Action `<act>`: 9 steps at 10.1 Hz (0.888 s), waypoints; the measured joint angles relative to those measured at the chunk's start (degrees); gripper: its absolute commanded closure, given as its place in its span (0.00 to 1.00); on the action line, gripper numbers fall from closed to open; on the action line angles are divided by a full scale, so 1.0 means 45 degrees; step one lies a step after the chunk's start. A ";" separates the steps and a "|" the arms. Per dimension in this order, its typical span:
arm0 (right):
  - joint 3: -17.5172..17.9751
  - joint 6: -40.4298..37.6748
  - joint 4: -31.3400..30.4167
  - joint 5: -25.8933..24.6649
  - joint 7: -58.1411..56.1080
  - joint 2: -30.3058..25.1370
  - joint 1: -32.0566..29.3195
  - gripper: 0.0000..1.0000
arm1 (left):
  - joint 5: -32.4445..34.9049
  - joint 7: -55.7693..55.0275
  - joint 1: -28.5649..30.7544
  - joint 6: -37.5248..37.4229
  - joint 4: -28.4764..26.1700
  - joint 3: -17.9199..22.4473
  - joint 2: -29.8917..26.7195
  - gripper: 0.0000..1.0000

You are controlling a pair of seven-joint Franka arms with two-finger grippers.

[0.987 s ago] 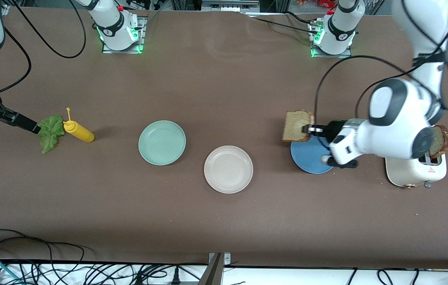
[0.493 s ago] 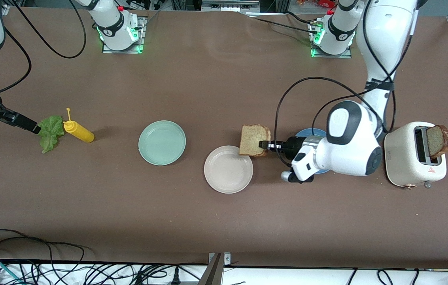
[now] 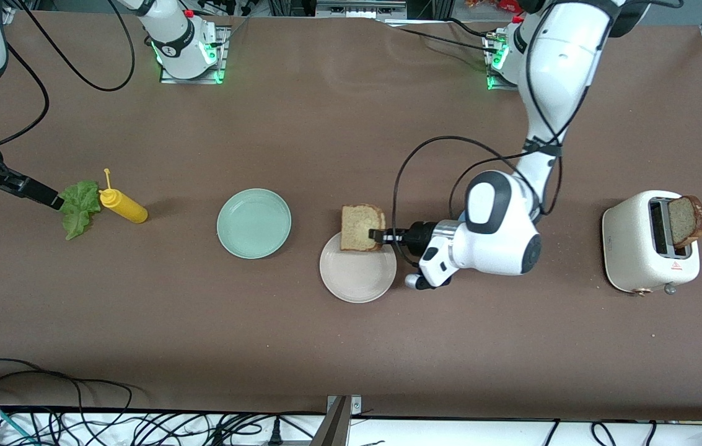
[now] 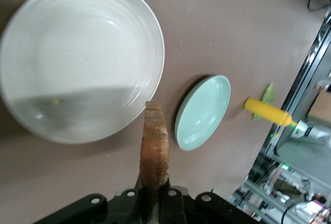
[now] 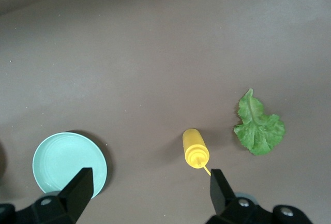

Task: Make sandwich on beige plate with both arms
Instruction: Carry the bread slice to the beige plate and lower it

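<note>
**A:** ok so what are we counting on the table right now?

**B:** We have 3 plates: 1 beige plate near the middle, 1 mint-green plate beside it toward the right arm's end and 1 blue plate hidden under the left arm. Also 2 bread slices, 1 lettuce leaf, 1 yellow squeeze bottle and 1 toaster.

**A:** where's the bread?

**B:** 1 bread slice is pinched on edge in the left gripper, fingers clamped tight on it, hanging over the beige plate's rim on the side toward the robots' bases. In the left wrist view we see that slice edge-on above the plate. The other slice sticks up out of the toaster near the left arm's end of the table.

**A:** and the right one?

**B:** The right gripper has its fingers spread wide, holding nothing, up over the lettuce and bottle near the right arm's end. It's just waiting. Lettuce and bottle lie side by side, bottle standing upright.
</note>
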 measured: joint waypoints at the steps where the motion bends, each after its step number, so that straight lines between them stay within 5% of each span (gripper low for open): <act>1: 0.0000 0.0000 -0.0001 0.0001 0.0000 0.0000 0.0000 0.00 | -0.0299 -0.0001 -0.0277 0.0664 0.0017 -0.0001 0.0234 1.00; 9: 0.0000 0.0004 -0.0001 0.0005 0.0000 0.0000 0.0002 0.00 | -0.0893 -0.0005 -0.0375 0.2365 0.0161 0.0084 0.0858 1.00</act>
